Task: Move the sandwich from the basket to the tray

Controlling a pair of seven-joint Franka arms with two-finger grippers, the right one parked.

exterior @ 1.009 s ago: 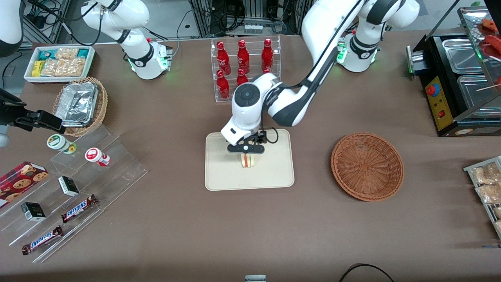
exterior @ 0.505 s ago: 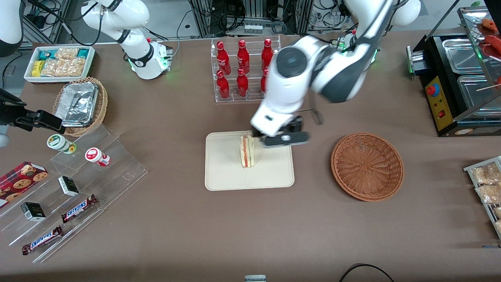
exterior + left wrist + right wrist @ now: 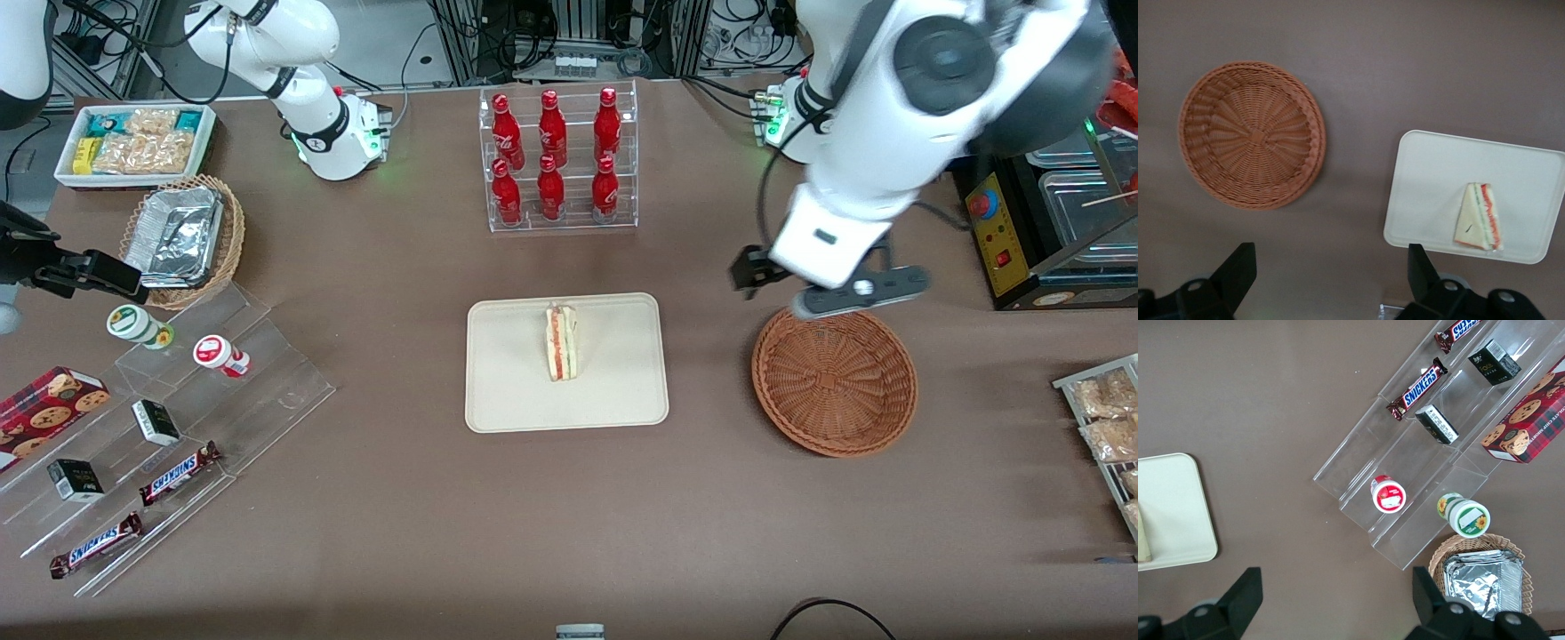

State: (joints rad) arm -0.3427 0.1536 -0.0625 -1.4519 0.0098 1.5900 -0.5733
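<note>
The sandwich [image 3: 561, 342], a pale wedge with red and green filling on its edge, stands on the cream tray [image 3: 507, 391] near its middle. The reddish-brown wicker basket [image 3: 834, 378] sits beside the tray toward the working arm's end, with nothing in it. My left gripper [image 3: 858, 296] hangs high over the basket's rim that lies farther from the front camera. The left wrist view shows the basket [image 3: 1251, 133], the tray [image 3: 1431, 200] and the sandwich [image 3: 1479, 217] below the gripper [image 3: 1331, 280]. It is open, its fingers [image 3: 1238, 273] wide apart with only bare table between them.
A clear rack of red bottles [image 3: 556, 160] stands farther from the front camera than the tray. A stepped acrylic display [image 3: 178, 418] with candy bars, a tan basket of foil trays [image 3: 182, 236] and a snack box [image 3: 133, 142] lie toward the parked arm's end. A black food warmer [image 3: 1040, 178] stands near the working arm.
The gripper has risen and swung from over the tray to above the basket. The sandwich stays standing on the tray.
</note>
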